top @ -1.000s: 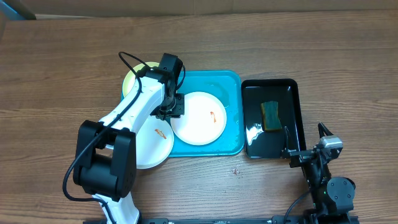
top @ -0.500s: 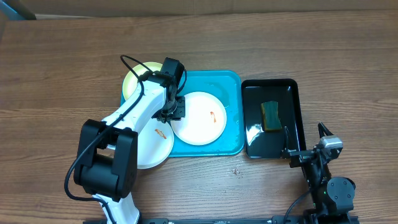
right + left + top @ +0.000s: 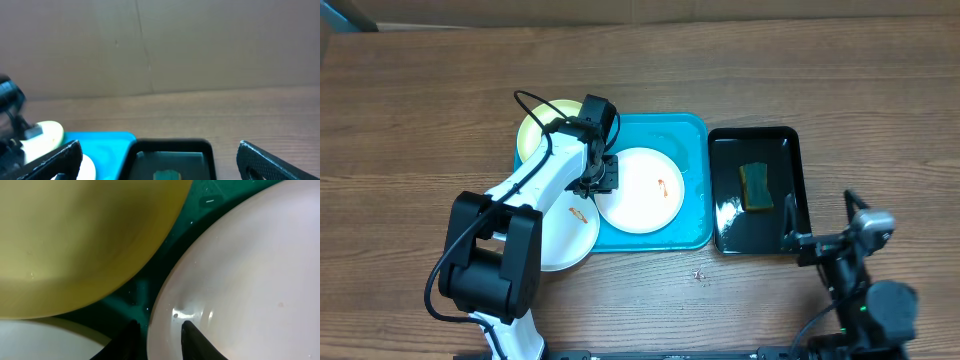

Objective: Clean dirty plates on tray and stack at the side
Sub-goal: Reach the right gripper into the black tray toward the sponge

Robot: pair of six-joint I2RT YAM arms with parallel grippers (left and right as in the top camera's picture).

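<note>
- Overhead: the right arm has shifted slightly toward the table's right edge since the earlier frame, while the left arm and the plates lie as they did.
- The left gripper [image 3: 603,178] sits at the left rim of the middle white plate [image 3: 640,190]. That plate lies in the turquoise tray [image 3: 692,135] with its orange smear [image 3: 662,185] unwiped.
- A yellow-green plate [image 3: 533,130] and a second white plate [image 3: 565,235] overhang the tray's left side.
- The right gripper [image 3: 798,240] hangs by the black tray [image 3: 790,140], which holds the sponge [image 3: 755,187].
- Left wrist: the jaws stand narrow, straddling the middle white plate's rim with one finger inside and one outside.
- The step in hand looks like steadying this plate for wiping. That calls for a firm pinch and for not nudging the yellow-green plate just beside it.
- The smear is out of this view, and both fingers are cut off at the bottom edge.
- Right wrist: the jaws are spread wide and hold nothing. The sponge barely shows at the bottom edge, and the plates are mostly hidden.
</note>
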